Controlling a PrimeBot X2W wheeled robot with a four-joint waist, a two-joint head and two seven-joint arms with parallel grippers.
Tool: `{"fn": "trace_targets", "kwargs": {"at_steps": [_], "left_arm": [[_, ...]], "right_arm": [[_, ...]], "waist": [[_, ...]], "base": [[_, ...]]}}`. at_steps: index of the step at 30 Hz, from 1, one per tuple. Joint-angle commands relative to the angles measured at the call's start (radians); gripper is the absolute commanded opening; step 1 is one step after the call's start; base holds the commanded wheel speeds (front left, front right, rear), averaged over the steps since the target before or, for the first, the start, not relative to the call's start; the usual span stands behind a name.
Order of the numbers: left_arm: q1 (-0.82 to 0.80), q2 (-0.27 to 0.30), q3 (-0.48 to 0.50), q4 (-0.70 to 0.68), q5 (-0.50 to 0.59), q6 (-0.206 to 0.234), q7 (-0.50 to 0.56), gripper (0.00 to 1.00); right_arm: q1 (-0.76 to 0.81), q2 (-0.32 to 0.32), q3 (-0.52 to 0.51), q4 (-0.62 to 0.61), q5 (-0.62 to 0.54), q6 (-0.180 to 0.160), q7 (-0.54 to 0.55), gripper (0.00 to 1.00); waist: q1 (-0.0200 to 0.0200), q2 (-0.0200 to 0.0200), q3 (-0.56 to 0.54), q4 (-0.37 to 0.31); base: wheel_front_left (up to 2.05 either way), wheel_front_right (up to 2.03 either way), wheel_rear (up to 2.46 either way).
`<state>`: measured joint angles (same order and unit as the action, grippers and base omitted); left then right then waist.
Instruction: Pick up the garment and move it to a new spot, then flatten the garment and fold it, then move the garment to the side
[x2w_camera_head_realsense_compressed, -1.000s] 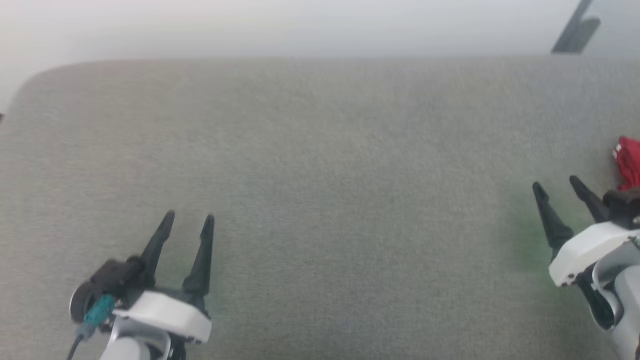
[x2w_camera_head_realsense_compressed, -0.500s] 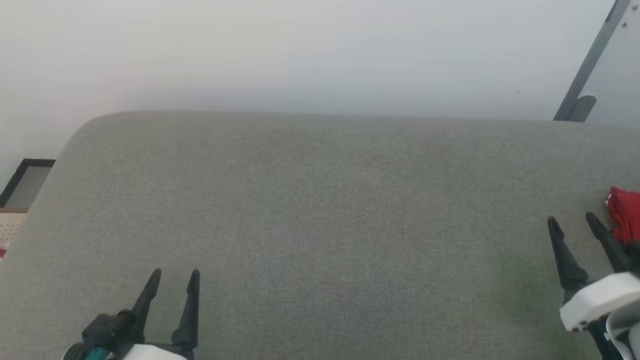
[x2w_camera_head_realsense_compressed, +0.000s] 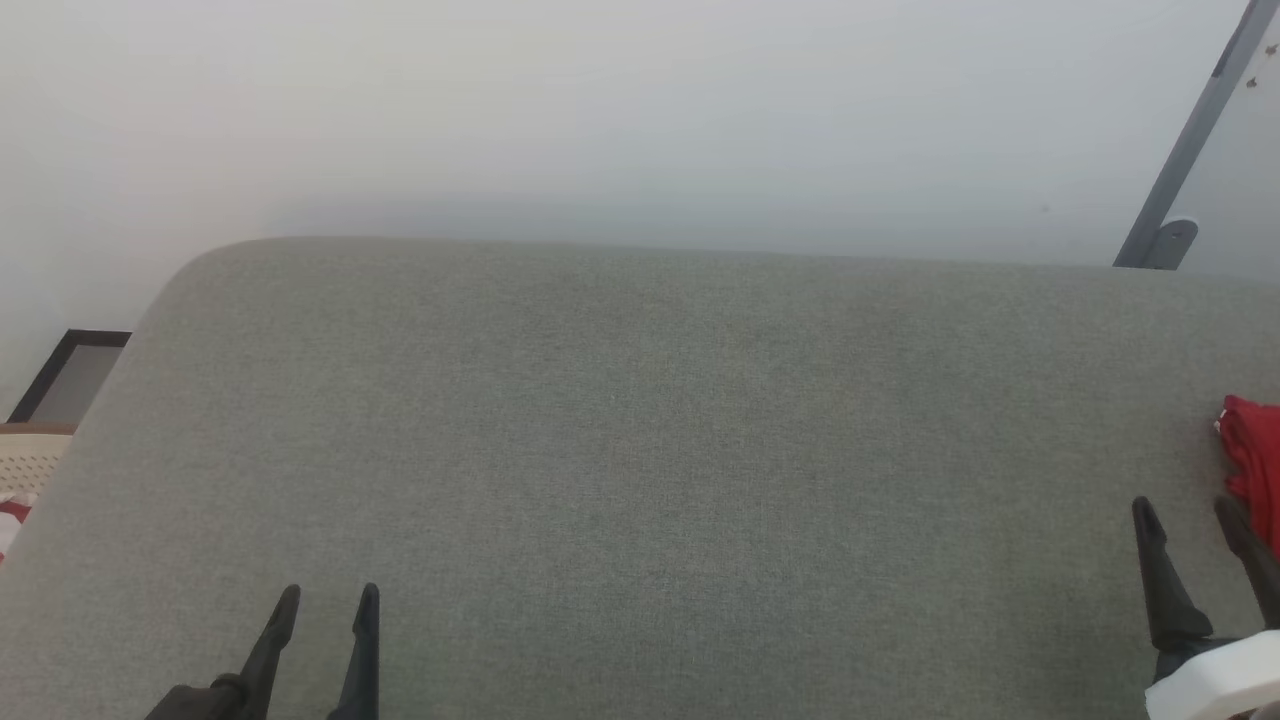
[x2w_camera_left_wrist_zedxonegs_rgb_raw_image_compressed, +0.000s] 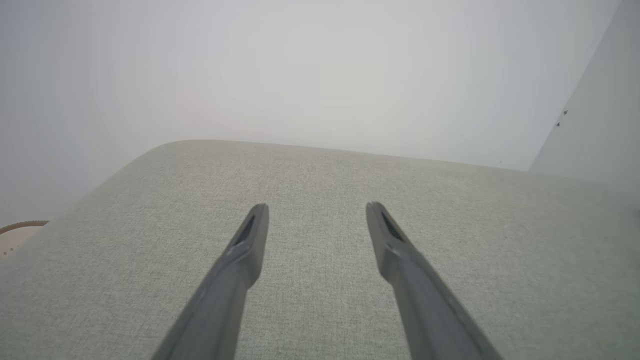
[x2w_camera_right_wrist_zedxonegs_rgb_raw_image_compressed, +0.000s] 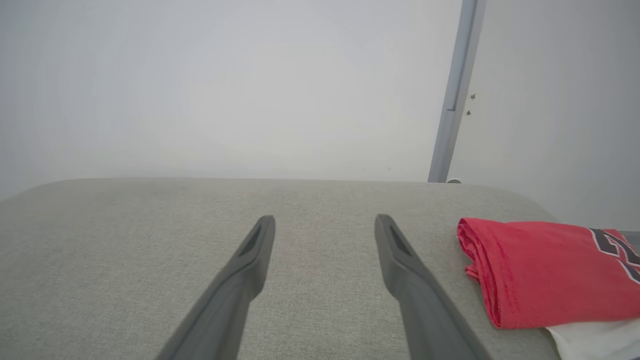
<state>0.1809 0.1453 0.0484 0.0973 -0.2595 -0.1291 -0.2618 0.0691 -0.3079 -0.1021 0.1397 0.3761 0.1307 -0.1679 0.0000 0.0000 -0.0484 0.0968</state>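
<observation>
Two grippers sit at the bottom of the frame, both spread wide and holding nothing: left gripper lower left, right gripper lower right. The garment, a folded red bundle, lies at the right edge, just beyond the right gripper and to its right. Its long axis apparently runs off-frame, so the right arm is nearer. Bare grey cushion spans centre and left to its far edge.

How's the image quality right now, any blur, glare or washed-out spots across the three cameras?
Head view: soft even light, no hard shadows on the grey cushion, wall washed out. Left wrist view: left end effector blurs toward the bottom edge, hazy wall. Right wrist view: garment sharp, red vivid.
</observation>
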Motion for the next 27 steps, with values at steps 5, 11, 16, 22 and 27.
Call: {"fn": "trace_targets", "kwargs": {"at_steps": [5,11,16,22,27], "left_arm": [[0.019,-0.006,0.005,-0.018,0.015,-0.001,-0.004,1.00],[0.004,-0.007,0.006,-0.024,0.023,-0.001,-0.004,1.00],[0.006,-0.008,0.006,-0.027,0.019,-0.001,-0.004,1.00],[0.007,-0.016,0.015,-0.031,0.017,-0.001,-0.004,1.00],[0.005,-0.020,0.022,-0.036,0.014,-0.001,-0.004,1.00]], "right_arm": [[0.044,0.042,-0.036,-0.075,-0.024,0.000,0.037,1.00],[0.049,0.053,-0.035,-0.104,-0.028,0.000,0.053,1.00],[0.050,0.056,-0.040,-0.119,-0.024,0.000,0.061,1.00],[0.053,0.061,-0.040,-0.127,-0.021,0.000,0.064,1.00],[0.055,0.064,-0.041,-0.130,-0.017,0.000,0.064,1.00]], "waist": [[0.0000,0.0000,0.003,-0.009],[0.0000,0.0000,0.006,-0.013],[0.0000,0.0000,0.010,-0.014],[0.0000,0.0000,0.013,-0.010],[0.0000,0.0000,0.015,-0.007]], "base": [[0.00,0.00,0.00],[0.00,0.00,0.00],[0.00,0.00,0.00],[0.00,0.00,0.00],[0.00,0.00,0.00]]}}
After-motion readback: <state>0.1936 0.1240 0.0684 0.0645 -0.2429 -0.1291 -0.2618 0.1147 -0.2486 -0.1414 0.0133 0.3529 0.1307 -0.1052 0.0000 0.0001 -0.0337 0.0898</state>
